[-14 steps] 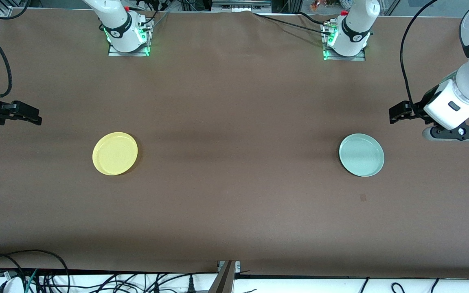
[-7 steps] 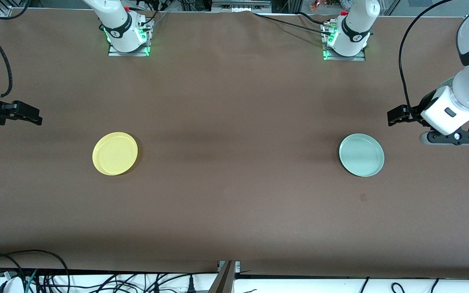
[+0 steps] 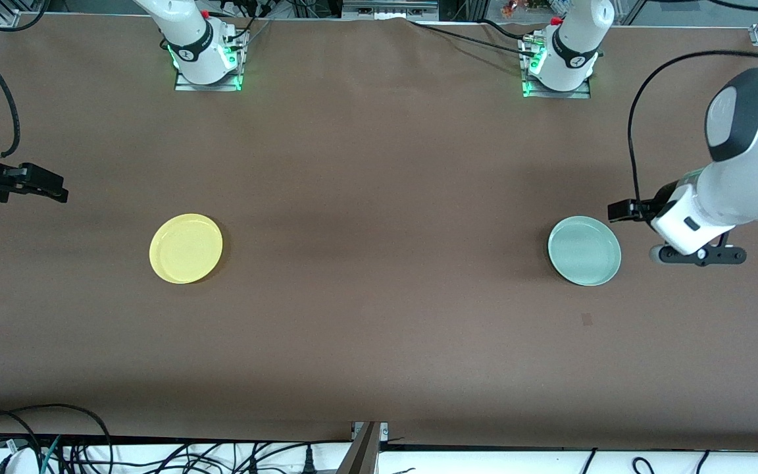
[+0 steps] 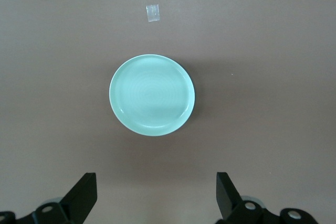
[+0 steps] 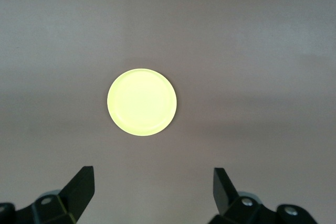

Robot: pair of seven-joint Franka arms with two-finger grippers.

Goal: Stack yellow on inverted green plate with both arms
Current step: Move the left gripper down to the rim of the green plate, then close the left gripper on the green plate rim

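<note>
The yellow plate (image 3: 185,248) lies rim up on the brown table toward the right arm's end; it also shows in the right wrist view (image 5: 142,102). The green plate (image 3: 584,251) lies rim up toward the left arm's end, and in the left wrist view (image 4: 151,94). My left gripper (image 3: 618,211) is open and empty, high in the air over the table; it shows open in its wrist view (image 4: 156,195). My right gripper (image 3: 55,191) waits open and empty at the right arm's end, well apart from the yellow plate, as its wrist view (image 5: 154,190) shows.
A small tape mark (image 3: 587,319) is stuck to the table nearer to the front camera than the green plate; it also shows in the left wrist view (image 4: 153,12). Cables lie along the table's front edge (image 3: 379,438). The arm bases (image 3: 206,66) stand at the back.
My left arm has swung in from the table's end toward the green plate, its gripper still high above the table. The right arm and both plates have not moved.
</note>
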